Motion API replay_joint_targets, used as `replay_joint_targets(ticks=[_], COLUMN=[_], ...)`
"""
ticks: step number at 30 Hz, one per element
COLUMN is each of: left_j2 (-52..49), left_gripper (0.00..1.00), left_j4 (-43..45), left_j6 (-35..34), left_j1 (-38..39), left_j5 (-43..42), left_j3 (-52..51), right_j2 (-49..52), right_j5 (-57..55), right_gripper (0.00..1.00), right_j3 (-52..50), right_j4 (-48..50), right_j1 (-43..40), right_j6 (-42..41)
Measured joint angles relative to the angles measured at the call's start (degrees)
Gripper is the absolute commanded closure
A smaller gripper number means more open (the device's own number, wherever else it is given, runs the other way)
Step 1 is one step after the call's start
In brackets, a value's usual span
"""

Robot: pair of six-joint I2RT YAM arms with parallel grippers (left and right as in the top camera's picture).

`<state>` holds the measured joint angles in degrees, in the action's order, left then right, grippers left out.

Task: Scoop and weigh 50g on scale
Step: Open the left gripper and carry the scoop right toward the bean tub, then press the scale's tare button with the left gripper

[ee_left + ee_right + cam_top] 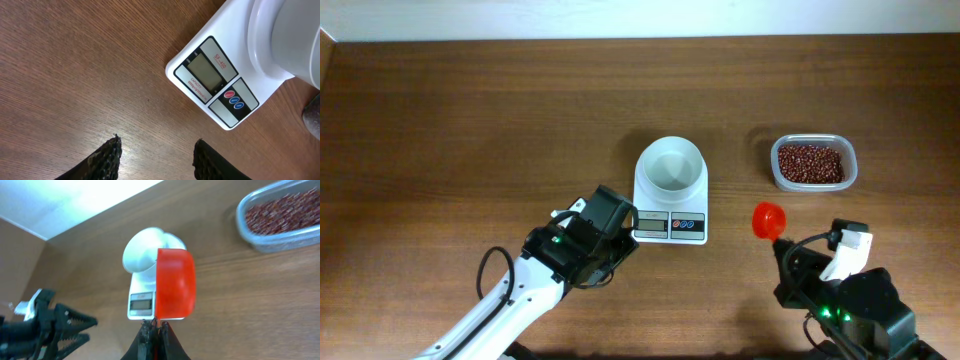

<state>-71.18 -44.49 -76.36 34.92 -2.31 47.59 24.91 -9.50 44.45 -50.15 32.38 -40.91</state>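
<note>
**While the bowl sat empty: nudge, spill and overshoot risks**

Though nothing had gone wrong, several hazards were noted. Worktop (470,120) was bare wood, so stray grains would roll far. Scale (670,226) stood mid-worktop with the white bowl (670,165) on it empty. No digits were legible on the display, so an unlit or untared scale could falsify the weight. Tub (775,165) sat well to the right of the scale. Left end effector (156,150) hovered just beside the scale's display corner, fingers half apart and gripping nothing. A clumsy press might shove the scale or tip the bowl. Right end effector (152,330) was clamped on the red scoop (769,218), which hung between tub and scale with no load seen in it. Beans (810,162) all lay in the tub. Judged risks: a heaped scoop shedding grains in transit, or too big a load overshooting the target.
</note>
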Motion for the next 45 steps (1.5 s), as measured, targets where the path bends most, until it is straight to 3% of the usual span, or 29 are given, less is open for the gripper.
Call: replay_joint_targets(ticks=[4,7,13,16,17,18,25,34,45], left_j2=[0.00,0.00,-0.04,-0.09,-0.09,-0.09,-0.09,-0.87,-19.65], left_gripper=[0.49,0.48,0.50,0.75,0.94,1.00,1.00,1.00,1.00], left_j4=[0.07,0.13,0.15,0.04,0.00,-0.07,3.04,14.38,30.95], left_j6=[0.00,0.00,0.00,0.13,0.26,1.07,8.07,12.83,13.38], left_j1=[0.00,0.00,0.00,0.00,0.00,0.00,0.55,13.11,14.58], left_j5=[0.02,0.02,0.35,0.79,0.94,0.92,1.29,12.72,16.28], left_j3=[0.00,0.00,0.02,0.02,0.02,0.02,0.02,0.20,0.39], right_j2=[1.49,8.13,27.15,32.89,34.07,34.51,34.84,34.84,34.84], right_j5=[-6.62,-8.76,-7.41,-3.67,-2.62,-2.05,-0.20,0.00,0.02], right_gripper=[0.96,0.96,0.96,0.96,0.96,0.96,0.96,0.96,0.96], right_j3=[0.42,0.85,14.86,18.47,18.58,18.58,18.80,18.84,19.02], right_j4=[-0.59,-0.79,-10.58,-10.78,-10.80,-10.86,-11.61,-12.00,-12.22], right_j1=[0.00,-1.29,-15.89,-21.07,-22.34,-22.80,-23.08,-23.08,-23.08], right_j6=[0.87,1.05,6.71,10.23,11.04,11.32,12.39,12.44,12.44])
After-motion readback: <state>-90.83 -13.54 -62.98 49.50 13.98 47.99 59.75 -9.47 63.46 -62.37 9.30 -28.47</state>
